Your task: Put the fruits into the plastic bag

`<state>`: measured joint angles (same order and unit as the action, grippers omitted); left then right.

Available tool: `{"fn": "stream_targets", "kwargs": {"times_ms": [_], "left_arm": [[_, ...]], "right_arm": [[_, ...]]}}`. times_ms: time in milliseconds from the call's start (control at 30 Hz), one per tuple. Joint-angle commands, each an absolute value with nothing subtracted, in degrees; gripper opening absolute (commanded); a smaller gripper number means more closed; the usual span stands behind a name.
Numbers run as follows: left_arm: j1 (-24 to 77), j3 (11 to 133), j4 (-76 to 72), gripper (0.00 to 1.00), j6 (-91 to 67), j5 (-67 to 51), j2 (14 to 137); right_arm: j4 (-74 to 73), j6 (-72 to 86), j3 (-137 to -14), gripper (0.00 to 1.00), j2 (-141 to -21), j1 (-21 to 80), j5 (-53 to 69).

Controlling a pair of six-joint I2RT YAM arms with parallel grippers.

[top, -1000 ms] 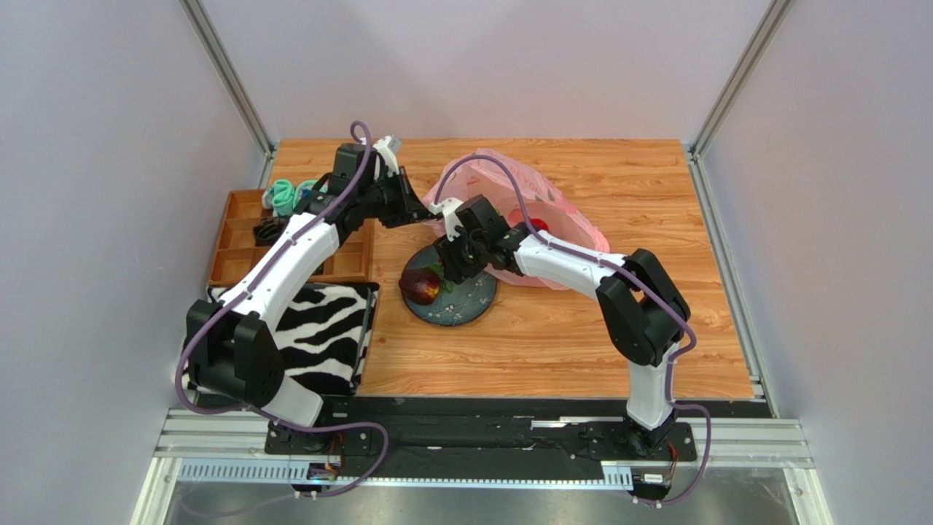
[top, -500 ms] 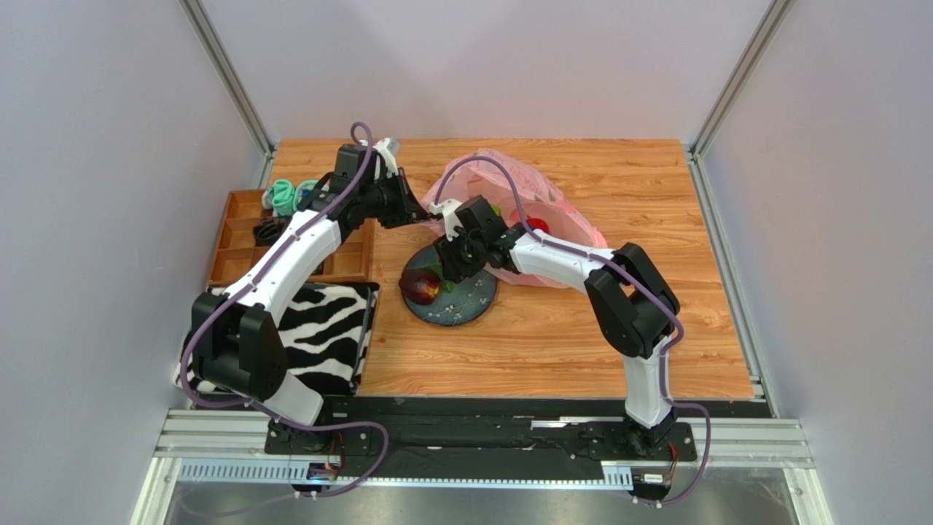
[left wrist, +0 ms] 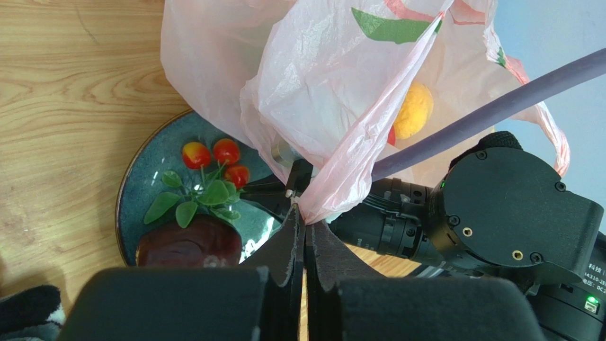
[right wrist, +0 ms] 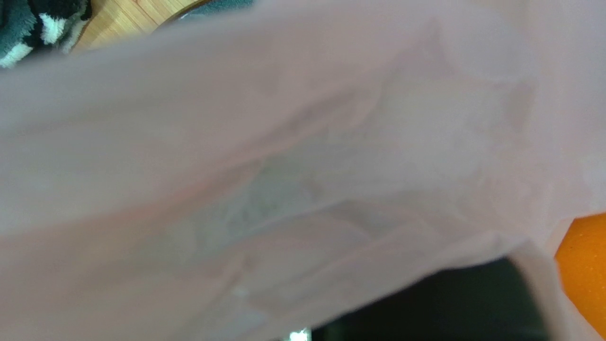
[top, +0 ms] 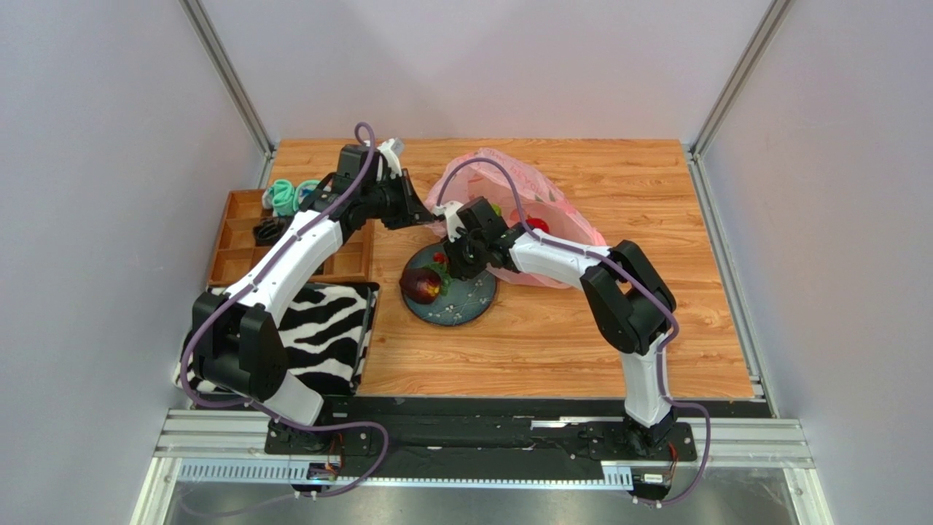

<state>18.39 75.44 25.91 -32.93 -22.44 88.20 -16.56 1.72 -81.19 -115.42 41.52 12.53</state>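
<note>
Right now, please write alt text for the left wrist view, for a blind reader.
The left gripper, jaws shut, pinches a fold of the pink plastic bag. To the left, a plate holds red berries and a dark purple fruit; the right arm fills the right side.

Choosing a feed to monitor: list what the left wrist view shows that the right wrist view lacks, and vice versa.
Left wrist only: the left fingers pinched shut on the plastic bag, red berries and a dark purple fruit on the plate, the right arm's wrist. Right wrist only: nothing distinct. Both: an orange-yellow fruit, at the lower right edge of the right wrist view; the pink bag, filling nearly all the right wrist view.
</note>
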Motion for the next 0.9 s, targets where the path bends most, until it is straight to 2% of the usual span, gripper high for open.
{"fn": "stream_targets", "kwargs": {"times_ms": [0, 100, 433, 533, 567, 667, 767, 867], "left_arm": [[18.63, 77.70, 24.43, 0.00, -32.96, -23.73, 87.54], [18.63, 77.78, 24.43, 0.00, -32.96, -23.64, 87.54], [18.63, 77.43, 24.26, 0.00, -33.05, -23.55, 87.19], [18.63, 77.43, 24.00, 0.00, -33.31, -24.08, 87.45], [18.63, 77.34, 23.82, 0.00, -33.40, -24.26, 87.54], [18.63, 77.26, 23.73, 0.00, -33.22, -24.26, 87.71], [18.63, 77.08, 23.73, 0.00, -33.05, -23.91, 87.54], [18.63, 77.08, 23.55, 0.00, -33.05, -23.82, 87.54]], "right_arm": [[-14.77, 1.58, -81.48, 0.03, -114.35, 40.96, 13.10], [-14.68, 1.58, -80.69, 0.00, -112.68, 41.04, 12.83], [-12.92, 2.37, -77.52, 0.00, -107.49, 41.04, 10.20], [-12.92, 4.74, -79.18, 0.15, -109.68, 41.04, 9.50], [-13.18, 5.44, -80.93, 0.29, -110.56, 41.04, 9.41], [-13.28, 8.60, -83.14, 0.50, -113.20, 40.96, 8.70], [-12.74, 11.60, -84.02, 0.58, -114.96, 41.04, 7.39], [-13.09, 13.01, -85.16, 0.59, -116.71, 41.04, 5.63]]}}
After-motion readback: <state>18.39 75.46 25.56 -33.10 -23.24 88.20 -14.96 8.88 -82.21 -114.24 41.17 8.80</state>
